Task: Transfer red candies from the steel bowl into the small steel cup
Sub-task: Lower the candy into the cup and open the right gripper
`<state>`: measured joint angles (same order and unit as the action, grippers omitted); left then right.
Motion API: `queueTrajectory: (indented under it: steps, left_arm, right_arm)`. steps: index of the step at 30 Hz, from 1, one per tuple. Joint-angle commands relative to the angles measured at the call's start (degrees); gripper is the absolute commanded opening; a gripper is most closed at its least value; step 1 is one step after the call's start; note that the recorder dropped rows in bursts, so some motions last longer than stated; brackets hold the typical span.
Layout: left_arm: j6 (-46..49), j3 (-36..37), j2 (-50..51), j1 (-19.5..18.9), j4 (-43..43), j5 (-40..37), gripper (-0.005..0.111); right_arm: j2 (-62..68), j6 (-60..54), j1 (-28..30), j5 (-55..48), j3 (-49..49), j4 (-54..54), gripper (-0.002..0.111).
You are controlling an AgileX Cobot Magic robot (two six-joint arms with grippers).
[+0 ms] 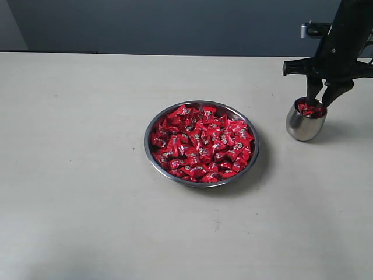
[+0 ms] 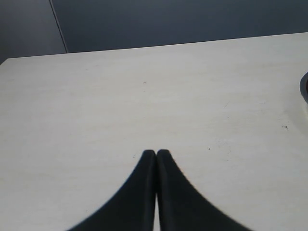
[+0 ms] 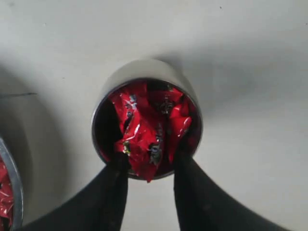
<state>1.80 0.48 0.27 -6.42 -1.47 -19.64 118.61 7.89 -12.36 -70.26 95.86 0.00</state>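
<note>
The steel bowl point(image 1: 152, 125) sits mid-table, heaped with red candies point(image 1: 201, 143). To its right stands the small steel cup point(image 1: 302, 125), holding a few red candies point(image 1: 310, 109). My right gripper point(image 1: 324, 93) hangs just above the cup's mouth. In the right wrist view its jaws point(image 3: 150, 161) stand apart. One candy point(image 3: 142, 144) lies beside one finger and overlaps the cup's rim, with a gap to the other finger. The cup's wall point(image 3: 144, 70) shows beyond the candies. My left gripper point(image 2: 156, 153) is shut on nothing, over bare table, and is out of the exterior view.
The pale table point(image 1: 76, 175) stretches wide around the bowl. A dark wall runs behind its far edge. The bowl's rim shows at an edge of the right wrist view point(image 3: 14, 192) and as a sliver in the left wrist view point(image 2: 304, 89).
</note>
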Motion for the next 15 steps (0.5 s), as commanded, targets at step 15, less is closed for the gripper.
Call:
queueTrajectory:
  steps: [15]
  left_arm:
    - [-0.1, -0.5, -0.3, 0.2, -0.1, 0.5, 0.0]
  right_arm:
    - [-2.8, -0.5, 0.3, 0.3, 2.0, 7.3, 0.033]
